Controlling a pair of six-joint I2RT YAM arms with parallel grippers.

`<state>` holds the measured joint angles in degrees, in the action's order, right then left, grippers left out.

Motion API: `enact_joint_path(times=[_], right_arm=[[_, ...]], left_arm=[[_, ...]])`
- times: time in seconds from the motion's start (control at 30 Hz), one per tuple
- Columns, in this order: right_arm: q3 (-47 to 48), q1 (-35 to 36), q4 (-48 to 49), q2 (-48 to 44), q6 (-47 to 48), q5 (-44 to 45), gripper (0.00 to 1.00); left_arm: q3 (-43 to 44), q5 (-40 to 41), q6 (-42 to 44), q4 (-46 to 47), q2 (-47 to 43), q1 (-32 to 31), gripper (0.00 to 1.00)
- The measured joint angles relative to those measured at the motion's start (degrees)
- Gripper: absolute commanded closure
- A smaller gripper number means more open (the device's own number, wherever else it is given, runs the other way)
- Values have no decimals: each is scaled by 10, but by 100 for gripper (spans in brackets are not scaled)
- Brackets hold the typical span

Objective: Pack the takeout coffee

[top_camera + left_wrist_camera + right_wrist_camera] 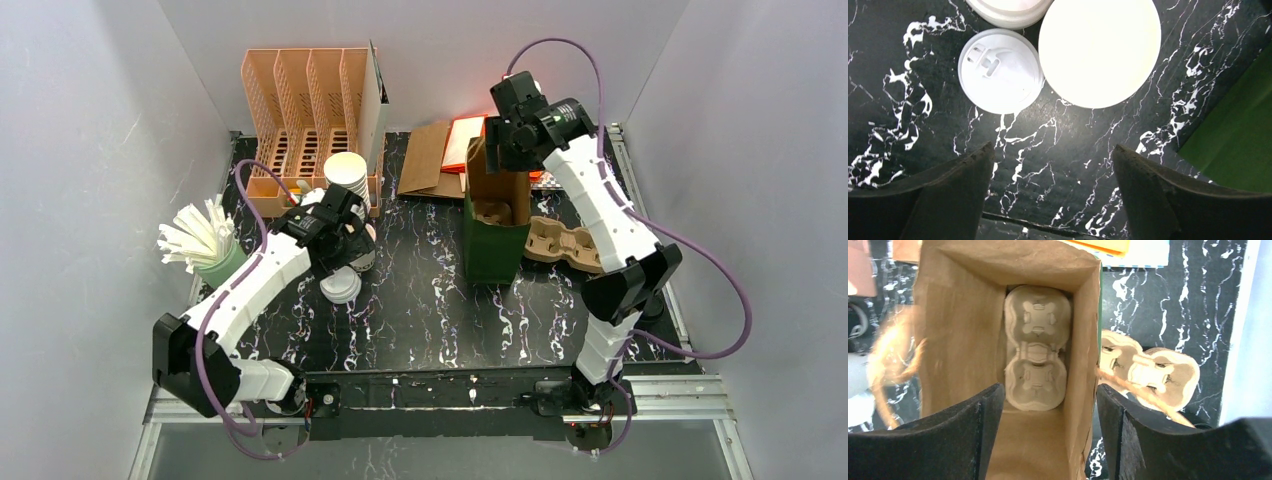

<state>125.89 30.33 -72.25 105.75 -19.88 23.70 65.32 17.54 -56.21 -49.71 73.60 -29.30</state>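
In the left wrist view the takeout coffee cup point(1099, 50) shows from above as a plain, bright white disc on the black marble table point(1058, 125). A loose white sip lid point(1000, 70) lies just left of it. My left gripper point(1054, 149) is open and holds nothing; it hovers over bare table on the near side of the cup and lid. My right gripper point(1049, 390) is open above the green paper bag point(495, 235). Its fingers straddle the bag's right wall point(1083, 340) without touching it. A pulp cup carrier point(1037, 355) lies inside the bag.
A second pulp carrier point(565, 245) lies right of the bag. A peach rack point(300, 100) and a stack of nested cups point(345, 168) stand at the back left. A green cup of white sticks point(210, 245) is at the left. Flat cardboard point(425, 160) lies behind the bag.
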Motion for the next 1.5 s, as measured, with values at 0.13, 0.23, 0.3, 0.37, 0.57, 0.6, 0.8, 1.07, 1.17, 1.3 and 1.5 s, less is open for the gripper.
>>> enact_joint_path(times=[0.13, 0.23, 0.3, 0.37, 0.57, 0.6, 0.8, 1.07, 1.17, 1.3, 1.5], right_arm=[[-24, 1, 20, -49, -3, -30, 19], [-44, 2, 28, -102, -4, -44, 17], [-47, 2, 36, -138, -3, -52, 17], [-47, 2, 44, -167, 0, -61, 17], [-85, 2, 101, -244, 16, -106, 17], [-93, 2, 109, -254, 19, -114, 17], [-143, 2, 175, -304, 33, -198, 20], [-143, 2, 217, -309, 36, -286, 22], [-148, 2, 229, -310, 36, -315, 23], [-165, 2, 242, -308, 35, -359, 24], [-193, 2, 263, -295, 28, -412, 25]], left_arm=[[-27, 7, -11, 41, 7, 4, 40], [-51, 18, -24, 72, -3, 7, 42], [-65, 27, -32, 91, -11, 9, 42], [-71, 33, -37, 104, -13, 13, 43], [-77, 49, -39, 137, -6, 26, 44], [-77, 49, -39, 143, -3, 28, 45], [-78, 48, -37, 171, 28, 36, 54], [-78, 33, -33, 181, 71, 37, 100], [-78, 16, -30, 183, 75, 37, 100], [-78, -22, -29, 181, 72, 38, 100], [-79, -83, -11, 152, 58, 31, 99]])
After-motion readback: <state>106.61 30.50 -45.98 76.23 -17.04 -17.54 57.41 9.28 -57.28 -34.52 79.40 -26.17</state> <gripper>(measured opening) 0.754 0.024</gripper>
